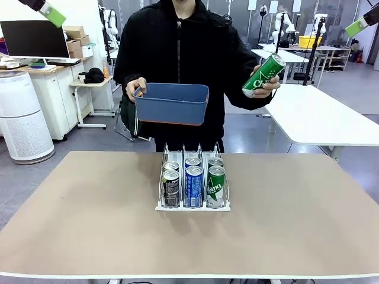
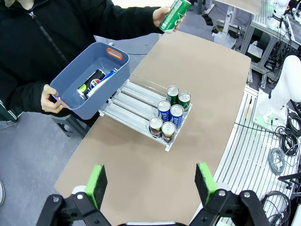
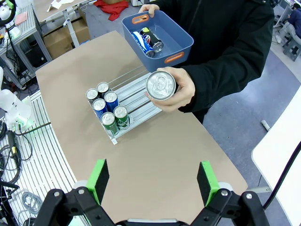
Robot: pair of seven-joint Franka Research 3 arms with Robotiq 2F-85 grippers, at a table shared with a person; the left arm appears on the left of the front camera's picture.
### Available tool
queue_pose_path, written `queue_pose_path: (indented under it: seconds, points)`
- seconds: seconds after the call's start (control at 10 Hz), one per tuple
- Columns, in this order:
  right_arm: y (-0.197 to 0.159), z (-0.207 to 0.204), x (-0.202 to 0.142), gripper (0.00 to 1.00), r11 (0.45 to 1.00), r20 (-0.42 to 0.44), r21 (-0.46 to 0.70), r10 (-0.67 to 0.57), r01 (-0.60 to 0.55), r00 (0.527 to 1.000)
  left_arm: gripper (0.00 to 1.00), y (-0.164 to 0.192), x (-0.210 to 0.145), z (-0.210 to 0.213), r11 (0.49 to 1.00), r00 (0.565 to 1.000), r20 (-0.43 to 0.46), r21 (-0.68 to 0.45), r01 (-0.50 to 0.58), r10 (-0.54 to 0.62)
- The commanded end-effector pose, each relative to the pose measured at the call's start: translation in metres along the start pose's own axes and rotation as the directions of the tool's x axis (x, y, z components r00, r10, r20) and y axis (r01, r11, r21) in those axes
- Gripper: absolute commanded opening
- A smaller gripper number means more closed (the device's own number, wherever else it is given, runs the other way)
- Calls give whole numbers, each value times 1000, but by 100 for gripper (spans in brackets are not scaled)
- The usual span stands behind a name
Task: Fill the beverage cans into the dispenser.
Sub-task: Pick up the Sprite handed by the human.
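The white wire dispenser (image 1: 161,207) stands mid-table with several cans in it: dark (image 1: 171,188), blue (image 1: 194,186) and green (image 1: 216,186) in front, three more behind. A person across the table holds a blue bin (image 1: 172,106) in one hand and a green can (image 1: 263,75) in the other, raised. In the left wrist view the bin (image 2: 83,63) holds more cans (image 2: 96,82) just behind the dispenser (image 2: 136,96). My left gripper (image 2: 151,183) and right gripper (image 3: 153,181) hover high above the table, both open with nothing in them. The right wrist view shows the held can's silver top (image 3: 161,85).
The brown table (image 1: 89,225) has free room to the left, right and front of the dispenser. A white table (image 1: 320,118) stands behind at the right, and a white air purifier (image 1: 21,118) at the left. White arm bases (image 2: 282,89) sit beyond the table's near edge.
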State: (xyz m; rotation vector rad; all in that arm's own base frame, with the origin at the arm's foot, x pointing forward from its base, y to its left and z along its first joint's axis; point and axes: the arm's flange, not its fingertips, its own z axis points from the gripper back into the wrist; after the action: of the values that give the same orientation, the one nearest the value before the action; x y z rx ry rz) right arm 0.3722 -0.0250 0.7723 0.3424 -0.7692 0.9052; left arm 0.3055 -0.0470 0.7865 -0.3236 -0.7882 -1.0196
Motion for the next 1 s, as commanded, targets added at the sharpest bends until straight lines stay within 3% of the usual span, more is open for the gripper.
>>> queue_pose_path:
  seconds: [0.0,0.9]
  points:
    - [2,-1,-1,100,1000,-1,1,-2,2,1000,100,0,-1,-1,1000,1000,-4,7,0,0]
    - [2,-1,-1,100,1000,-1,1,-2,2,1000,100,0,-1,-1,1000,1000,-4,7,0,0]
